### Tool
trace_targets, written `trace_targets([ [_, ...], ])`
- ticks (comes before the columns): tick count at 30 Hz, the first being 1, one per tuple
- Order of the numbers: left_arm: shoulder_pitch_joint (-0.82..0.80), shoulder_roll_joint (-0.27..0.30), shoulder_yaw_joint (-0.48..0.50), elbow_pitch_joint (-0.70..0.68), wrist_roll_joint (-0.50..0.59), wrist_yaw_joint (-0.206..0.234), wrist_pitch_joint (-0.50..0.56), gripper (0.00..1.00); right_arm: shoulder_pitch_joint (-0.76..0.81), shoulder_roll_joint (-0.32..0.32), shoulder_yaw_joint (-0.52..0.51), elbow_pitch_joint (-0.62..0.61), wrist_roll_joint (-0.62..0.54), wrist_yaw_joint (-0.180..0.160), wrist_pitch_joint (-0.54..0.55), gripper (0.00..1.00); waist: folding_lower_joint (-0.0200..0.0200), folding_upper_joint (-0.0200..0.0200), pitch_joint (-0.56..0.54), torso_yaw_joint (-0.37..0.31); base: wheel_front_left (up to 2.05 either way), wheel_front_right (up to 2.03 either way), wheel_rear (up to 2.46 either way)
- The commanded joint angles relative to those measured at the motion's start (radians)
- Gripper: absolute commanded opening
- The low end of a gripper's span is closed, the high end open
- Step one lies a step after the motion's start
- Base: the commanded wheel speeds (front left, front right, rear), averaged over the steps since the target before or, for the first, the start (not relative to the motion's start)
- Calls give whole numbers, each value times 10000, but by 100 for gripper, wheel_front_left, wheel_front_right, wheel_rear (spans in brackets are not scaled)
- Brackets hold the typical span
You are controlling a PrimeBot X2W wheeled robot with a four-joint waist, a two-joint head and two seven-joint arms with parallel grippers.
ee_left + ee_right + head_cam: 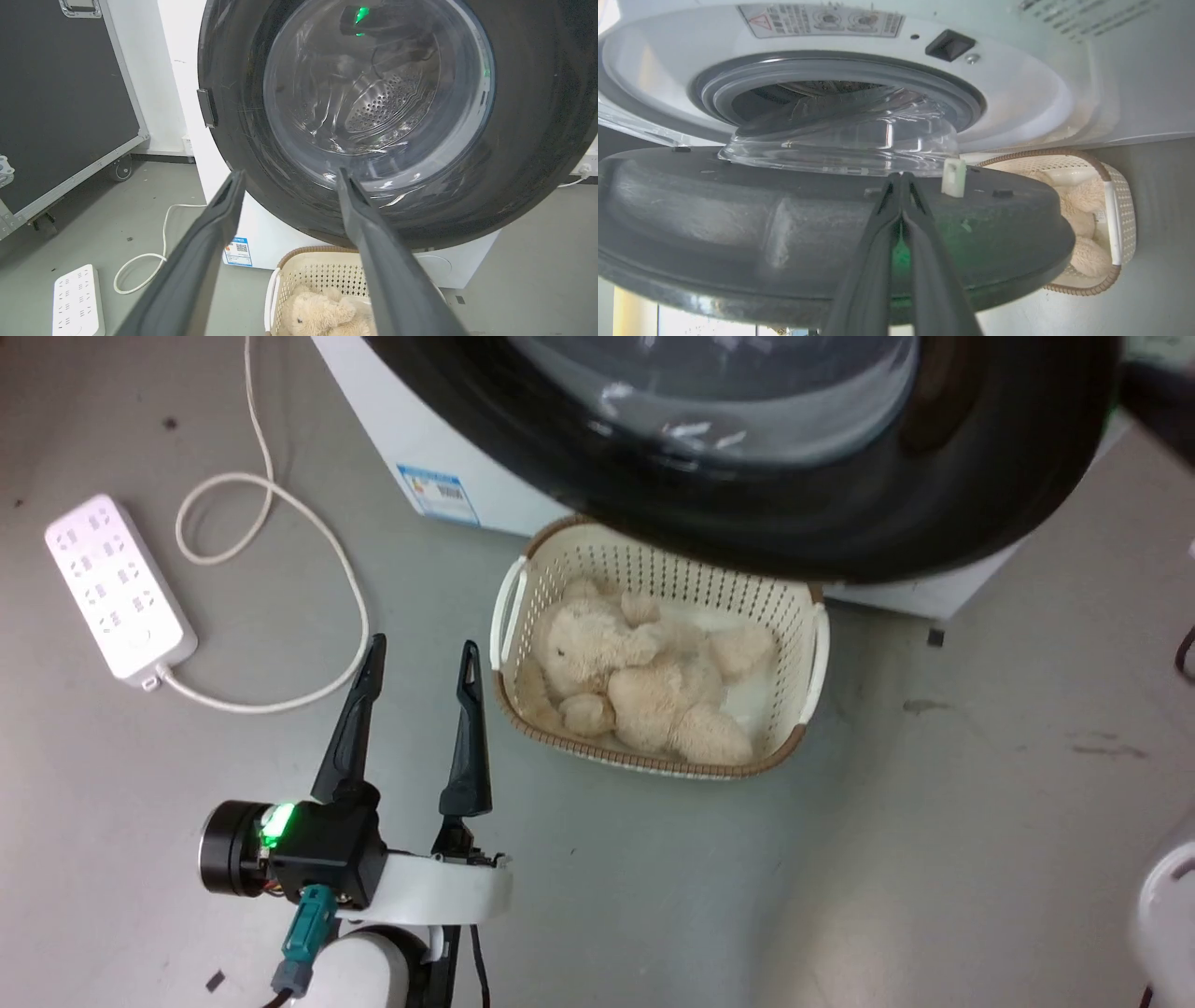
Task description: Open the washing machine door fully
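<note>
Door (pixel 840 523) stands ajar off the washing machine (pixel 411 420), above basket (pixel 812 644) w/ teddy (pixel 644 681). Left gripper (pixel 423 644) faces door's outside, apart, jaws wide, empty. Right gripper (pixel 901 175) at door's inner face, jaws pinched together.

A small blue label (pixel 238 252) sits low on the washing machine's (pixel 266 248) white front. It carries a QR code, but its print is too small to read. On the same machine, to the right of the drum opening, a white warning sticker (pixel 821 19) shows a red triangle sign (pixel 760 21); its lines are illegible.
</note>
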Motion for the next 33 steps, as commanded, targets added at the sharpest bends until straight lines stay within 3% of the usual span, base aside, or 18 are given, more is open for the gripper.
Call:
trace_targets([
  [1,-55,12,-25,21,-30,-9,-86,100,119,122,29,82,322,10,316,0,-1,-1,-291,-67,0,0,0],
  [5,230,14,20,153,-39,-94,-141,100,875,129,930,404,1487,10,770,0,-1,-1,-829,-167,0,0,0],
  [6,520,26,91,271,-32,-179,-141,100,1713,130,1973,557,2409,10,695,0,-1,-1,-1317,-274,0,0,0],
  [16,1631,141,29,621,37,-525,-141,100,4526,132,5938,313,5820,10,144,0,-1,-1,-2478,-401,0,0,0],
  [17,1858,165,-28,746,54,-620,-141,100,5229,132,7220,-48,6779,10,-187,0,-1,-1,-2673,-399,0,0,0],
  [23,2133,172,-59,908,12,-745,-141,100,6234,133,9400,-863,8181,10,-1061,0,-1,-1,-2884,-348,0,0,0],
  [28,2187,148,-25,962,-88,-774,-141,100,6501,133,10200,-1017,8692,10,-1880,0,-1,-1,-2954,-321,0,0,0],
  [29,2197,144,-12,968,-112,-780,-141,100,6494,133,10239,-1012,8609,10,-2103,23,-1,-1,-2968,-336,0,0,0],
  [30,2201,139,11,966,-131,-775,-141,100,6482,133,10243,-986,8527,10,-2294,67,-1,-1,-2978,-366,0,0,0],
  [31,2201,139,11,966,-131,-775,-141,100,6482,133,10243,-986,8527,10,-2294,67,-1,-1,-2978,-366,0,0,0],
  [32,2187,128,61,947,-184,-759,-141,100,6412,131,10110,-1028,8244,10,-2722,100,-1,-1,-3000,-445,0,0,0],
  [33,2187,128,61,947,-184,-759,-141,100,6412,131,10110,-1028,8244,10,-2722,100,-1,-1,-3000,-445,0,0,0],
])
